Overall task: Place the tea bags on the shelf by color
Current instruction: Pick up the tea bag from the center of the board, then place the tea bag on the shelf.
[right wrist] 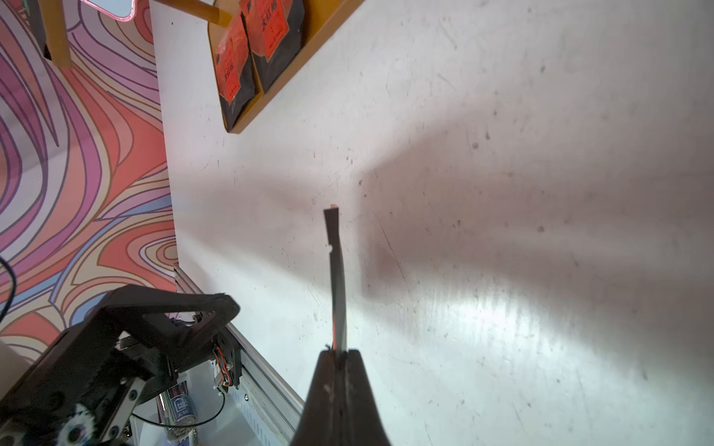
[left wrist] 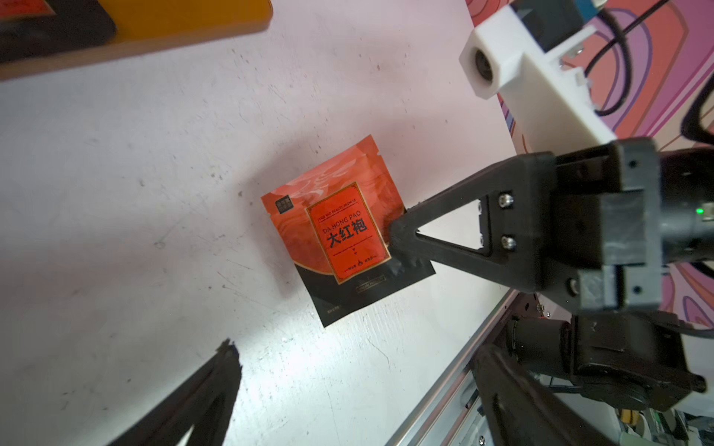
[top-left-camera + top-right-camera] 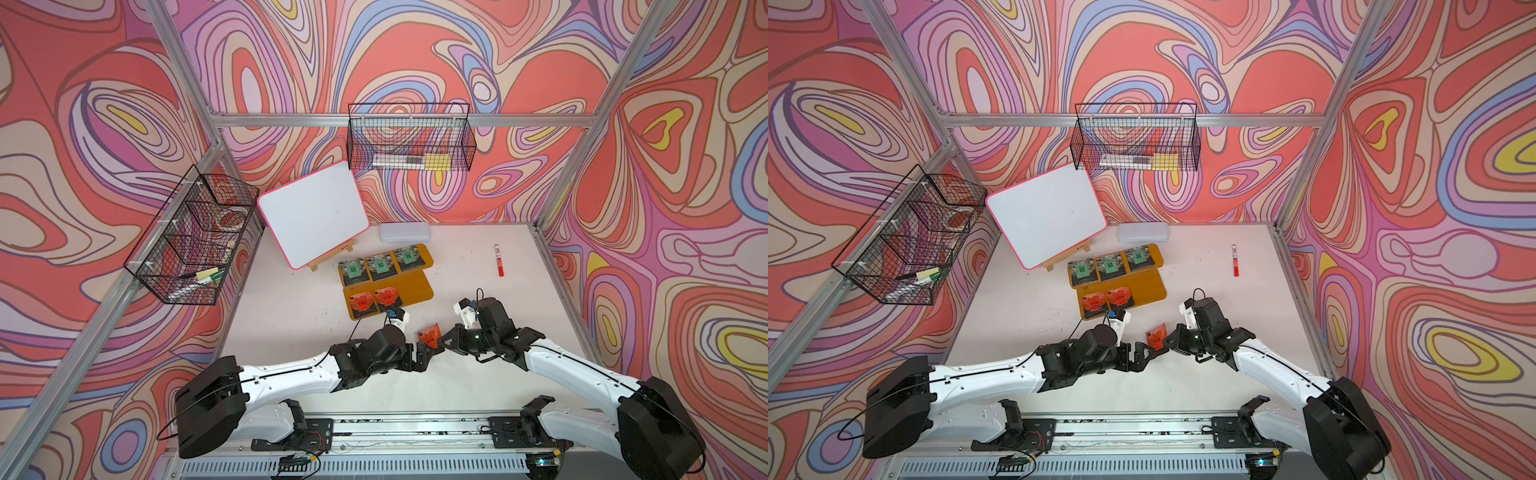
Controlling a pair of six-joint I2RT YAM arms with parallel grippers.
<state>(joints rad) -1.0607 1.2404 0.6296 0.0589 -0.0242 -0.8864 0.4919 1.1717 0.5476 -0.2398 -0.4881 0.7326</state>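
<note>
The mustard-yellow shelf [image 3: 419, 286] stands mid-table. Its upper board holds three green-label tea bags [image 3: 379, 265] in a row. Two orange-red tea bags [image 3: 360, 302] lie on the left part of the lower board. A third orange-red tea bag [image 3: 430, 334] [image 2: 344, 231] hangs above the table in front of the shelf. My right gripper [image 3: 441, 340] [image 1: 338, 353] is shut on its edge; the bag shows edge-on [image 1: 336, 278] in the right wrist view. My left gripper [image 3: 424, 357] [image 2: 359, 355] stands open just beside the bag, touching nothing.
A pink-edged whiteboard [image 3: 313, 216] leans on a small easel behind the shelf on the left. A clear plastic case [image 3: 405, 232] lies at the back. A red marker [image 3: 498, 261] lies to the right. Two black wire baskets [image 3: 409, 139] [image 3: 193, 237] hang on the walls.
</note>
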